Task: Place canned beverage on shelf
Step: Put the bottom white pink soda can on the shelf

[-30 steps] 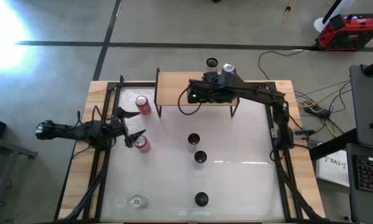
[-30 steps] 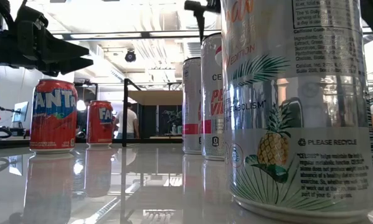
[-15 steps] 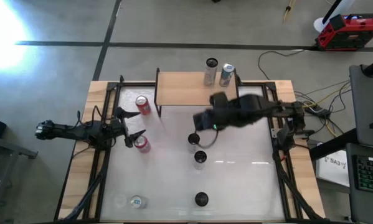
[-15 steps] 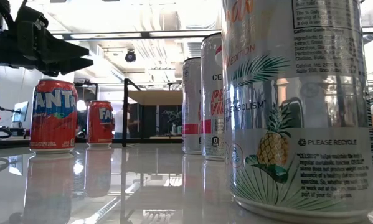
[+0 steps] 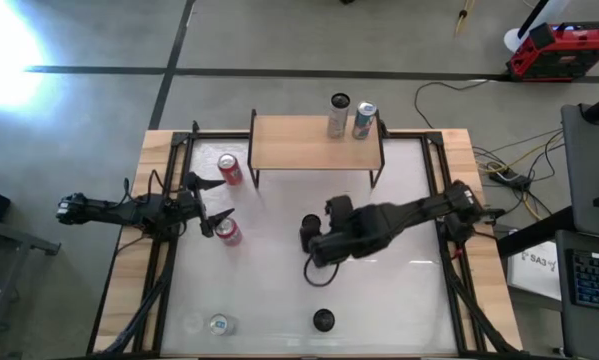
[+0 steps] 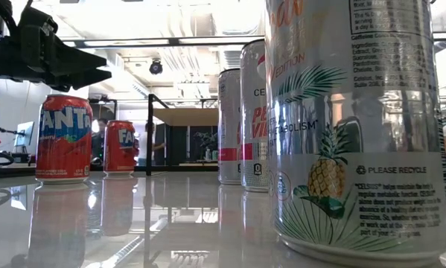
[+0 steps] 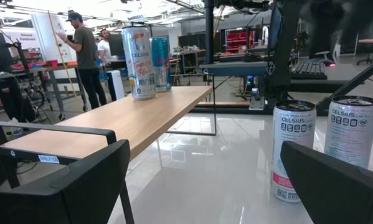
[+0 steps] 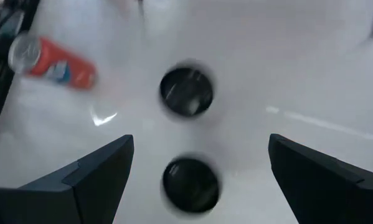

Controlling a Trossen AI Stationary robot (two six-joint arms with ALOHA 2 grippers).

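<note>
The shelf [image 5: 299, 142] stands at the table's far edge on thin black legs, with two tall cans [image 5: 338, 115] [image 5: 364, 120] upright on its tan top. My right gripper [image 5: 319, 245] hovers open above the table's middle, pointing down over two upright dark-topped cans [image 8: 186, 92] [image 8: 190, 182]. Neither can is between its fingers [image 8: 105, 168]. My left gripper [image 5: 204, 205] waits open at the left edge, level, facing across the table. Two red Fanta cans [image 5: 229, 168] [image 5: 227, 232] stand beside it.
Another dark-topped can [image 5: 323, 320] stands near the front edge and fills the low view's right [image 6: 357, 126]. A silver-topped can [image 5: 217, 323] stands at the near left. A black frame [image 5: 179, 150] borders the table. People stand in the room beyond [image 7: 83, 50].
My right gripper has drawn away from the cans on the shelf and swung toward the table's near edge, tipping further downward. It now hangs over the two cans in the table's middle. The cans on the shelf have stayed upright.
</note>
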